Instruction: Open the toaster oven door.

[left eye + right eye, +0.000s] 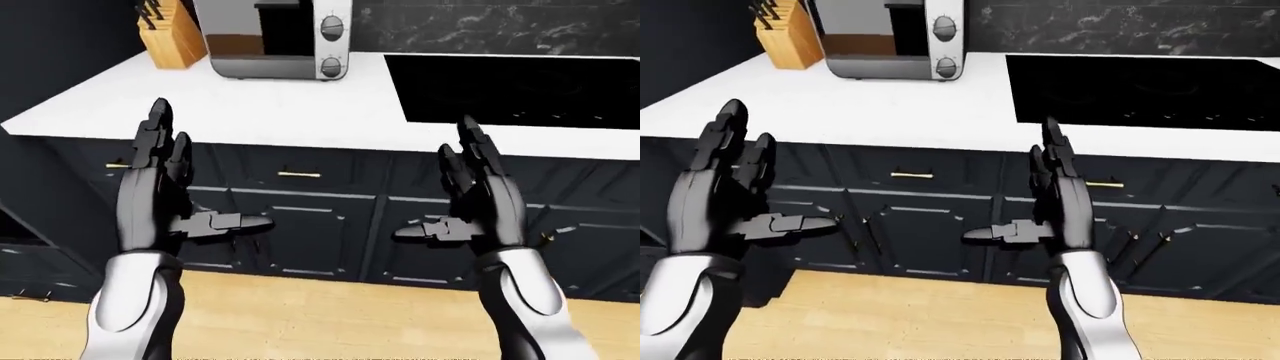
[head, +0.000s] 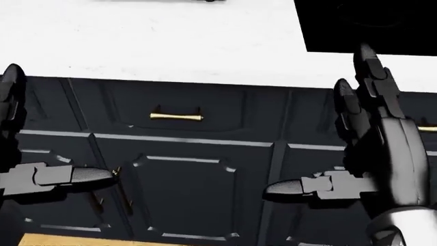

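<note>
White worktop [image 1: 300, 112] seen from above, spanning the eye views, its near edge running across at mid-height with dark cabinets [image 1: 310, 225] below and a strip of wooden floor [image 1: 330, 322] at the bottom. Toaster oven [image 1: 275, 37] standing at the worktop's far left end, near the wall, cut off by the top of both eye views; two round knobs [image 1: 331, 46] down its right side, dark door glass to their left. Door position hard to judge from here. Knife block [image 1: 172, 34] just beside the oven on its left. Black cooktop [image 1: 520, 90] set flush into the worktop's right part, well apart from the oven. Bare white surface between the near edge and the oven, nothing standing in the way.

Left robot hand [image 1: 165, 187] and right robot hand [image 1: 475, 195] both raised before the cabinets, short of the worktop's near edge, fingers close together and upright, thumbs pointing inward toward each other, holding nothing.

Head view tilted down: only the near edge, a brass drawer handle [image 2: 176, 117], cabinet doors and the cooktop corner; just a sliver of the oven's bottom edge at the top.
</note>
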